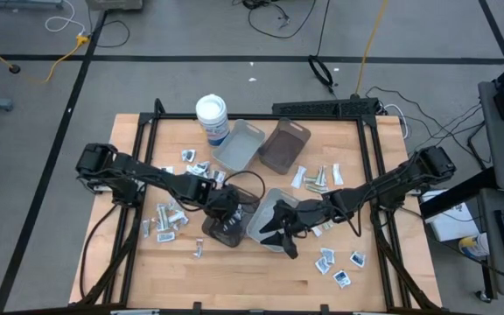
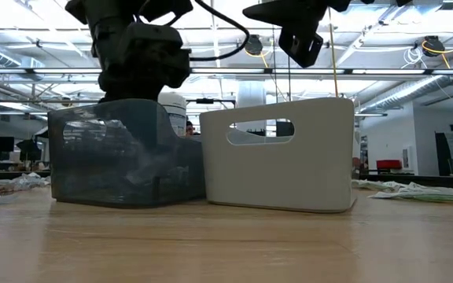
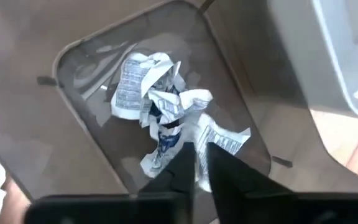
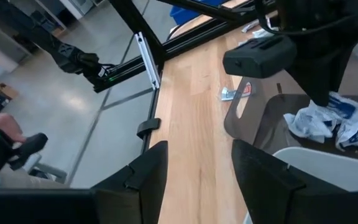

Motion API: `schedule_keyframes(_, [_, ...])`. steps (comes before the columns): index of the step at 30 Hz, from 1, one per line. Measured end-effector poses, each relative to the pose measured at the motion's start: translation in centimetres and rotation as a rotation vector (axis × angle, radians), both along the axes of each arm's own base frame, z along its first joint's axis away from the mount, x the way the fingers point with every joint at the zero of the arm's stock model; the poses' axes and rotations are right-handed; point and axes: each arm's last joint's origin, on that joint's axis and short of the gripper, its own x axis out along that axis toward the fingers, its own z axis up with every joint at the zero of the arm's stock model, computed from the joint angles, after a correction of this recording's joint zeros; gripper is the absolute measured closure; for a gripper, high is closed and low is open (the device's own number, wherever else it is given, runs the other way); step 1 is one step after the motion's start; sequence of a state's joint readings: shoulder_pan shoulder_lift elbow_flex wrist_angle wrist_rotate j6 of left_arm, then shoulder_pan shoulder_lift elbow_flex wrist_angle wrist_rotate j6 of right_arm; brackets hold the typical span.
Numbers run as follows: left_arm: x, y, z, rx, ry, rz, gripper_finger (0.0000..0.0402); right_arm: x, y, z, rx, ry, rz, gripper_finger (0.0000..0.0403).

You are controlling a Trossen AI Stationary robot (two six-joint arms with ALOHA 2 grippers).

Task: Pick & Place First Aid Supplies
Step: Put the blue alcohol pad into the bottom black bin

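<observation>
Pale wood tabletop (image 1: 261, 271) with a black metal frame round it, sitting on a grey concrete floor with cables and tape lines; from table height you see a big open workshop behind, ceiling lights and beams. Four plastic trays here: two up near the white round tub (image 1: 211, 112), a light grey tray (image 1: 239, 144) and a brown tray (image 1: 284, 146), and two down in the middle, a smoky see-through tray (image 2: 124, 153) touching a solid pale grey tray with a handle slot (image 2: 285, 153). The first aid supplies (image 1: 169, 219) are small flat packets scattered loose on the wood, one bunch on the left, some near the right of the brown tray, a few more at the lower right. A crumpled heap of printed white and bluish packets (image 3: 160, 106) lies in the smoky tray. The left gripper (image 3: 199, 165) hangs right over that heap, fingers almost pressed together with only a thin slit, and I can't tell if anything's pinched in there. The right gripper (image 4: 194, 168) sits above the pale grey tray's edge, fingers spread, nothing between them. Someone's hand is cut off at the edge of the right wrist view, too blurry to read.
</observation>
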State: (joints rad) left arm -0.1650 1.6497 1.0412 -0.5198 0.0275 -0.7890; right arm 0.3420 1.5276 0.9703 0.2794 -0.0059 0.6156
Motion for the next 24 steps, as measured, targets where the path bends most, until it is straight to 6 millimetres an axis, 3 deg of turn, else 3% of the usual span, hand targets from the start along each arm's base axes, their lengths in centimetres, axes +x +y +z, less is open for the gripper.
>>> schedule_keyframes(5, [0.1,-0.1,0.0,-0.008,-0.01,-0.06,0.0254,0.0,0.0,0.0,0.006,0.002,-0.003,0.0228])
schedule_keyframes(9, [-0.1,-1.0,0.3,0.054,-0.042,-0.069,0.0214,0.0,0.0,0.0,-0.049,-0.017,0.017,0.023])
schedule_keyframes(16, [-0.6,-4.7,3.1,0.295,-0.332,-0.156,0.0204,-0.1,-0.1,-0.4,-0.07,0.024,0.003,0.0232])
schedule_keyframes(24, [-1.5,-6.8,5.3,0.369,-0.526,-0.274,0.0228,-1.1,1.2,-0.9,-0.083,0.099,-0.027,0.0218])
